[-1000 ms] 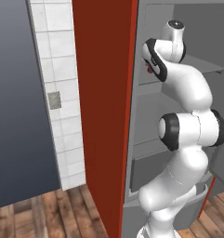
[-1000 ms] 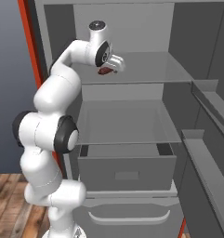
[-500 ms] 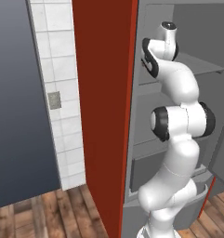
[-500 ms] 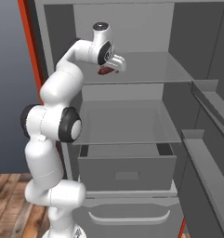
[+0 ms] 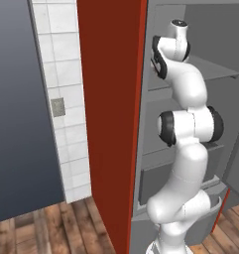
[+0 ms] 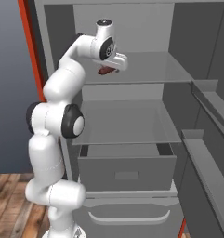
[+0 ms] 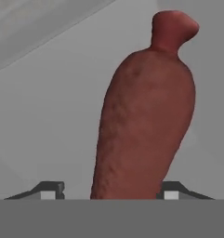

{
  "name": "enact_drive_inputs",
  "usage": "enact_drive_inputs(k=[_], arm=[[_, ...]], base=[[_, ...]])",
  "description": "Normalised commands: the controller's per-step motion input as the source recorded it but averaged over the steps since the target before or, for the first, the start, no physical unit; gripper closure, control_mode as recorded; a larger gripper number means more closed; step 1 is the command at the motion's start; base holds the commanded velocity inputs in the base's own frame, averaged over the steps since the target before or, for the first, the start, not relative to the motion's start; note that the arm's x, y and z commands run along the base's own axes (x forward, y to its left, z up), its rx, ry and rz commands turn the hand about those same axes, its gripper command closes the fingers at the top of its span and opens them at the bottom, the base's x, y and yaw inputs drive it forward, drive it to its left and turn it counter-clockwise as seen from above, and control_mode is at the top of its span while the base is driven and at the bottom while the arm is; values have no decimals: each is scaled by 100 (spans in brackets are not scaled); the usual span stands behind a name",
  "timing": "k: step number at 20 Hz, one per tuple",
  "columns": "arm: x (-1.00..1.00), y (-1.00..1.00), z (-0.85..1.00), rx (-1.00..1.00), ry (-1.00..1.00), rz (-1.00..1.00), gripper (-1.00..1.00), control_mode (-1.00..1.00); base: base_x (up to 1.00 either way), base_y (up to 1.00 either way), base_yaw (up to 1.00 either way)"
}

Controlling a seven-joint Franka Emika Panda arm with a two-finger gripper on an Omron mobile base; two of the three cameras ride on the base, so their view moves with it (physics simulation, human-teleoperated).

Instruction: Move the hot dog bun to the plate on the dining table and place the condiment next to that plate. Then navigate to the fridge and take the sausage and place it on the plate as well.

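Dark red-brown sausage (image 7: pixel 146 116) lying on the upper grey shelf (image 6: pixel 150 69) inside the fridge (image 6: pixel 132 116), lengthwise between the 2 fingertips (image 7: pixel 48 190), so well lined up for a pinch across its width. Gripper (image 6: pixel 106 70) part-way open around it, jaws either side; cannot tell whether gripped.

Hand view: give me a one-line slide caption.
End effector straddling the red-brown sausage on a grey fridge shelf, fingertips flanking its near end.

Red-brown sausage (image 7: pixel 146 116) — grey fridge (image 6: pixel 132 116)
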Motion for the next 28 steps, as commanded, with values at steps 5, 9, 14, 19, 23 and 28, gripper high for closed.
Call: enact_drive_inputs(k=[5,9,14,19,23,28], arm=[[-12,-9,-37,0,5,1,100,-100],[-61,-33,0,0,-2,1,100,-100],[-83,-31,1,0,-6,4,100,-100],[-100,-4,0,0,-25,3,100,-100],[-100,0,0,-3,-40,6,100,-100],[-100,0,3,-2,-32,7,100,-100]], base=[[0,0,0],[0,0,0],[0,0,0],[0,0,0],[0,0,0],[0,0,0]])
